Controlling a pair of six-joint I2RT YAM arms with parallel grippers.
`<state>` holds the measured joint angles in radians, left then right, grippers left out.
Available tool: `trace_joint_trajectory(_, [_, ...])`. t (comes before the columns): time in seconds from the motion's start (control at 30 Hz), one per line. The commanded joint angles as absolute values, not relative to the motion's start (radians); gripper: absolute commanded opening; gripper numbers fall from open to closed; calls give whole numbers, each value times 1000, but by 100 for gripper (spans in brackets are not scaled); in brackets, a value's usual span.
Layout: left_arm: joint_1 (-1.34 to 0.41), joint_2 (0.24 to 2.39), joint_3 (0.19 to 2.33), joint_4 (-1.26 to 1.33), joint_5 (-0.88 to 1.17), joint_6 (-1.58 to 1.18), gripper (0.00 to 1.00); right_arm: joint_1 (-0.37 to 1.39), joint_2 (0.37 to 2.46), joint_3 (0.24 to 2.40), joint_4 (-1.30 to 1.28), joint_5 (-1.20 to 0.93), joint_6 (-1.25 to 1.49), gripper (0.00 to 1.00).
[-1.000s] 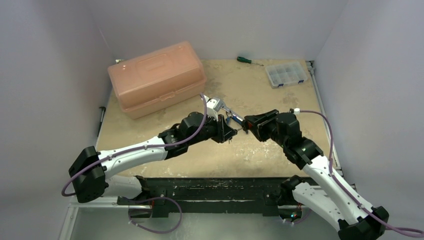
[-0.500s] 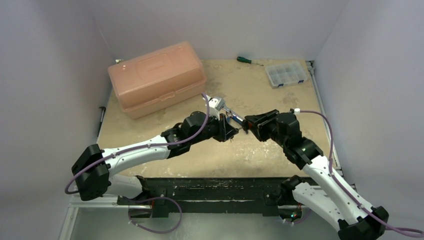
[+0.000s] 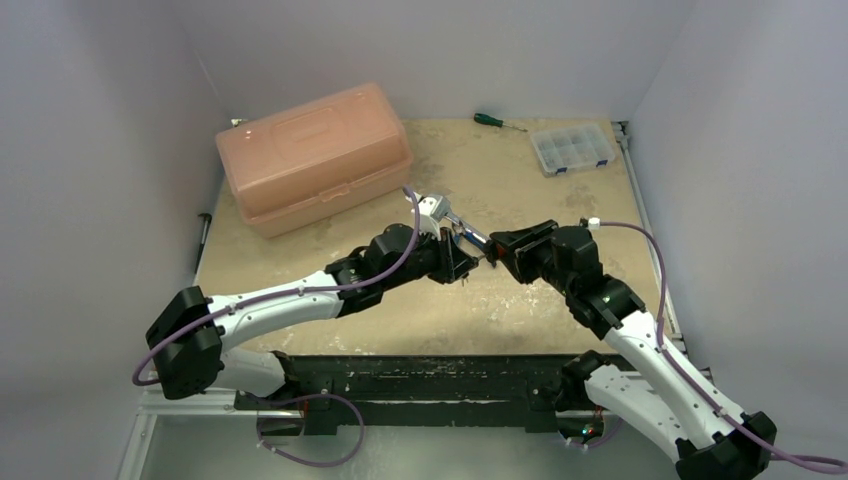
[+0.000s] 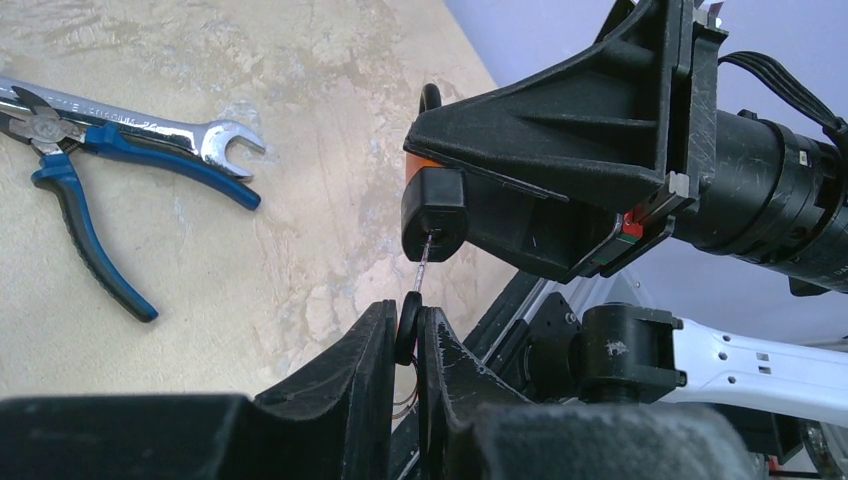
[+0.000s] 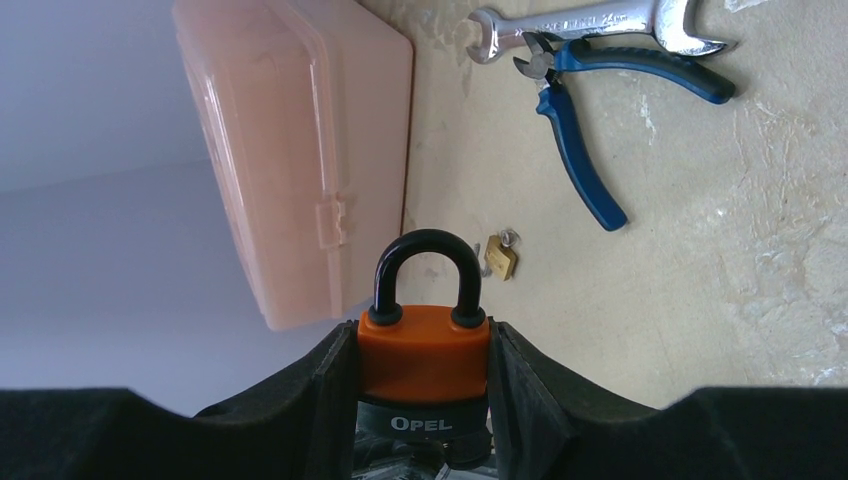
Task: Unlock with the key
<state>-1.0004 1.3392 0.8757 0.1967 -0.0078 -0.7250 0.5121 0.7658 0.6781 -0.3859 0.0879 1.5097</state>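
Cannot see the key [image 4: 408, 325] from the right wrist, hidden beneath the lock [image 5: 424, 365], itself wholly above the frame's foot; from above, can barely tell either one where both wrists meet over the tabletop [image 3: 520, 180]. Right fingers [image 5: 330, 385] clamped on the lock's orange flanks, shackle poking beyond the tips; left fingers [image 4: 365, 345] pinching the key's black head, thin blade reaching from their tips up to the lock's underside.
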Motion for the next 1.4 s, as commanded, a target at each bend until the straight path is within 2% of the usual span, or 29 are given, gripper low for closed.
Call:
trace_joint_trajectory(0.0, [-1002,1350,921,264,-44,-766,0,519,759,677,-314,84,1513,0])
trace_joint_trajectory(0.73, [-1003,1402,857,377,-33,-868,0,524,777,677,-321,102,1533,0])
trace_joint_trajectory(1.37, [-1003,1421,876,348,-105,-895,0,540,831,713,-356,108,1497,0])
